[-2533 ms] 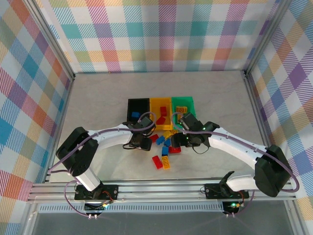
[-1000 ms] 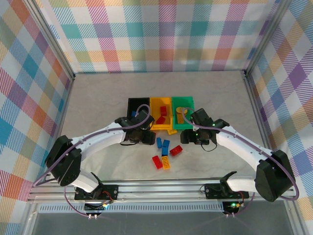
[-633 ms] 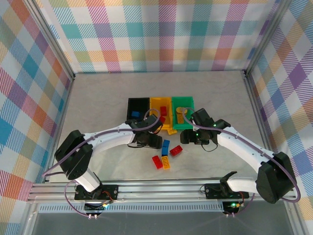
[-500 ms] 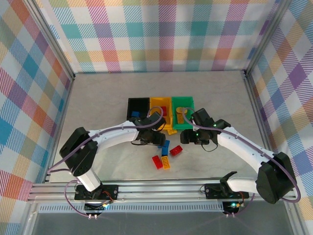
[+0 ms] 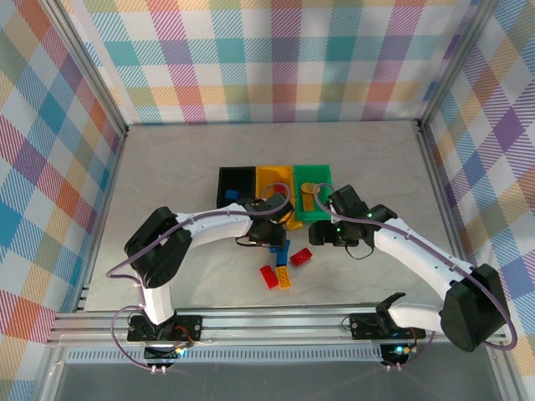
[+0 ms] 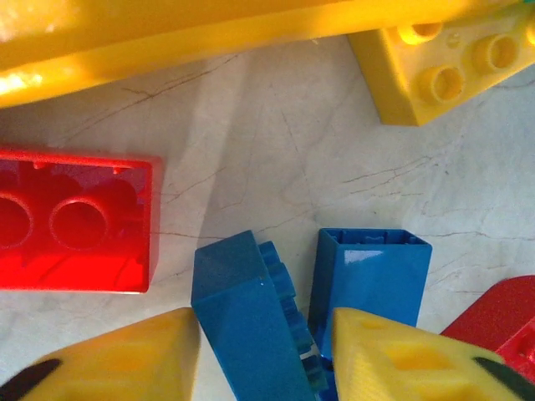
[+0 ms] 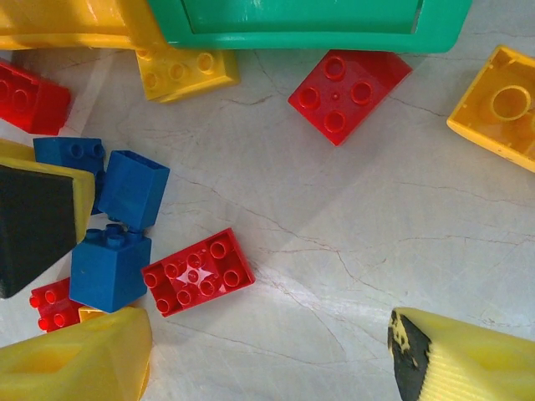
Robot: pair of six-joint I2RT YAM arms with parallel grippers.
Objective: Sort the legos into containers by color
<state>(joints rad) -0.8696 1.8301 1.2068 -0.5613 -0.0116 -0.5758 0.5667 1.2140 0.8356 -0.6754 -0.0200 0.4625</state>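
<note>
My left gripper (image 6: 266, 338) is down on the table in front of the yellow-orange bin (image 5: 274, 185), and its yellow fingers are closing on a tilted blue lego (image 6: 247, 322) from both sides. A second blue lego (image 6: 372, 271) stands right beside it. My right gripper (image 7: 267, 359) hovers open over bare table, with a red lego (image 7: 198, 271) just left of the gap. The green bin (image 5: 312, 190) holds a yellow-orange lego (image 5: 308, 197), and the black bin (image 5: 236, 184) holds a blue one. In the top view the left gripper (image 5: 273, 238) and the right gripper (image 5: 328, 234) sit close together.
Loose legos surround the grippers: a red one (image 6: 75, 221), a yellow one (image 6: 451, 71), a red square one (image 7: 349, 92) and an orange one (image 7: 501, 109). A red lego (image 5: 267, 276) and an orange lego (image 5: 284, 278) lie nearer the arm bases. Open table lies left and right.
My left gripper has moved a little right from in front of the black bin to the loose pile and is closing around a blue lego. The right arm has hardly moved.
</note>
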